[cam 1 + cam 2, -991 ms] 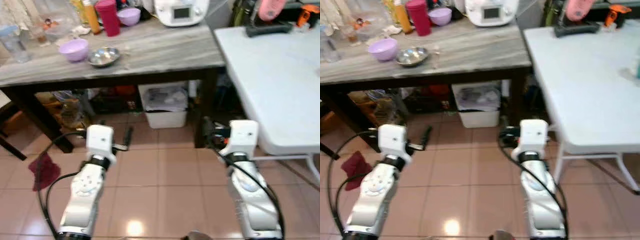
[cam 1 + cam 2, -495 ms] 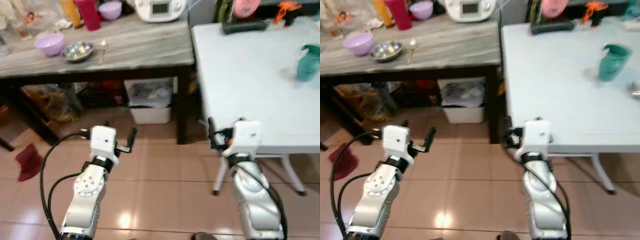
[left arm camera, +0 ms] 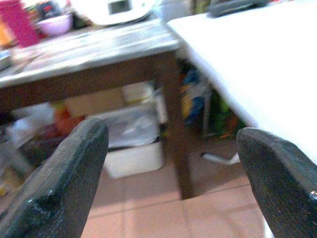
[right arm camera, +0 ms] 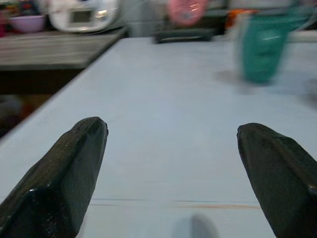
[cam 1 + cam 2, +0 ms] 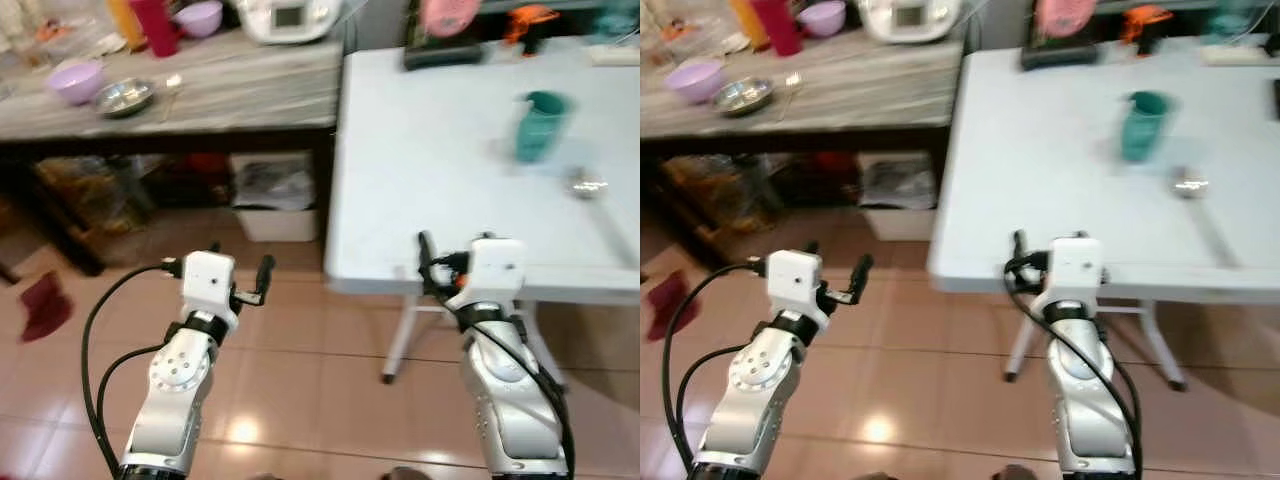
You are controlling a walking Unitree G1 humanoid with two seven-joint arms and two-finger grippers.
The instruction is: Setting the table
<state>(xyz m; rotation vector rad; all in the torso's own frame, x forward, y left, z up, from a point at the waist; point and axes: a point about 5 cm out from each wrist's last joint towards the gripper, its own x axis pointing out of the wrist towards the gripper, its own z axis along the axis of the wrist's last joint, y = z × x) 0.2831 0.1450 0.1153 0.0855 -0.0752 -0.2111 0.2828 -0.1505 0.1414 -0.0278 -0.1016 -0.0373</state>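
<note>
Looks like the approach step — both grippers, left [image 5: 238, 282] and right [image 4: 171, 168], spread wide and empty; next comes reaching the teal cup [image 5: 540, 125] on the white surface [image 5: 420, 170].

Broad bare room is offered by the near part of the white table [image 5: 440, 170]. Farther in, passage is narrowed by a green cup [image 5: 540, 125] and a small metal piece [image 5: 588, 185] near it. The back edge is lined by dark and pink items [image 5: 445, 35]. The wooden table [image 5: 250, 85] alongside is crowded at its far end by bowls [image 5: 100, 88].
</note>
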